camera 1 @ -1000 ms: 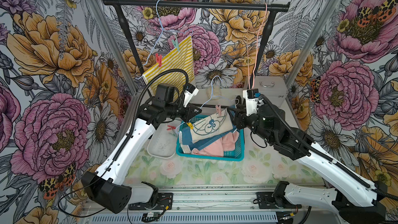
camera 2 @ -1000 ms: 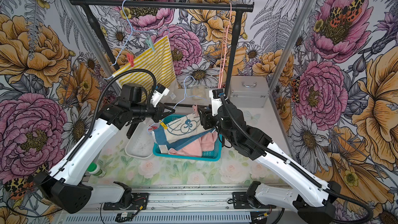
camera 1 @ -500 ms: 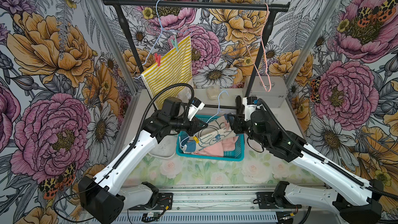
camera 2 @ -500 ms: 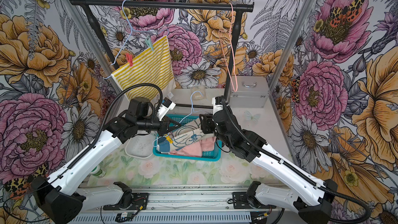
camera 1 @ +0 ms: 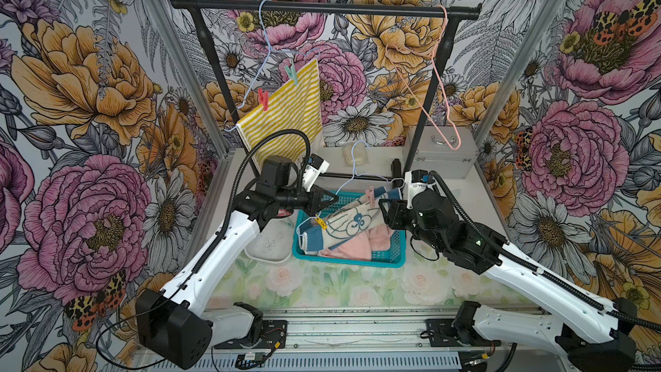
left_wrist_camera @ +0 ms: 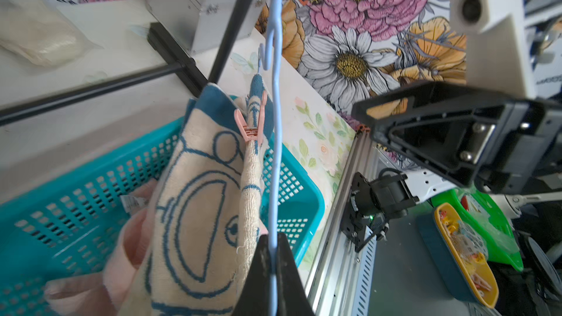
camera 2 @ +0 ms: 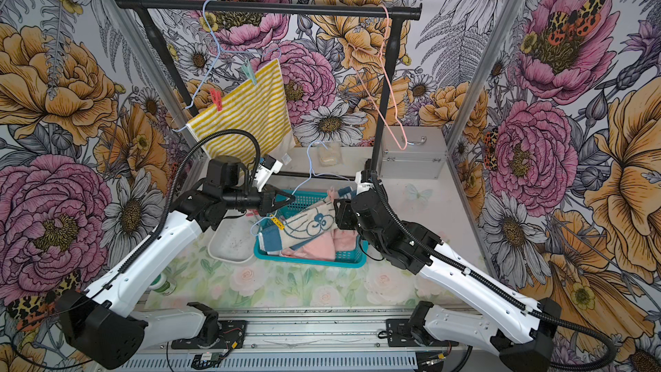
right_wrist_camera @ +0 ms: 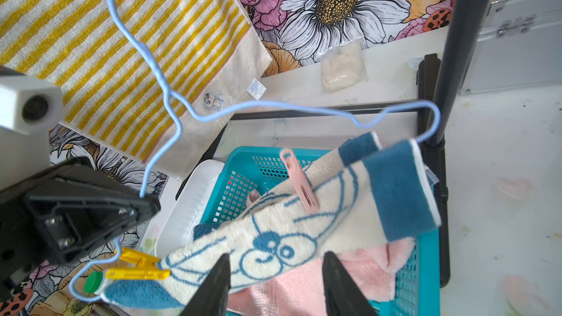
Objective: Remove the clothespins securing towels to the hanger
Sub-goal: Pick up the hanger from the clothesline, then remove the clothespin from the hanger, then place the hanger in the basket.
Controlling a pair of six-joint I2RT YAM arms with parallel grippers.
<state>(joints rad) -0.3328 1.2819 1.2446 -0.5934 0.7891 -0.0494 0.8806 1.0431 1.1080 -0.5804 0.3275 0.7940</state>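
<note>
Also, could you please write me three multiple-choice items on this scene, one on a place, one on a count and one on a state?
1. Where does the pink towel lie?
A) in the teal basket
B) over the rail
C) on the silver case

2. How many clothespins hold the striped towel?
A) one
B) two
C) four

3. The left end effector is:
A) open
B) shut on the blue hanger
C) shut on a clothespin

Answers:
1 A, it lies bunched inside the basket's walls.
2 B, a red one and a green one grip its upper edge.
3 B, the wire runs between its closed fingers in the left wrist view.
</note>
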